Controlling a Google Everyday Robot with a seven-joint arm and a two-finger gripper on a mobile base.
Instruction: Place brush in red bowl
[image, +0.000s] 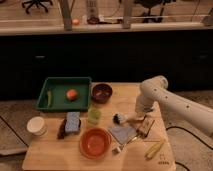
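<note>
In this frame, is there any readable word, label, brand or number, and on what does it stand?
No text can be read anywhere.
Small dark mark at the near right corner of the light wooden table: too blurred to read.
The wide orange-red bowl, the cream-handled brush with dark bristles and the green rectangular tray show no lettering.
The gripper hangs beside the brush, unmarked.
</note>
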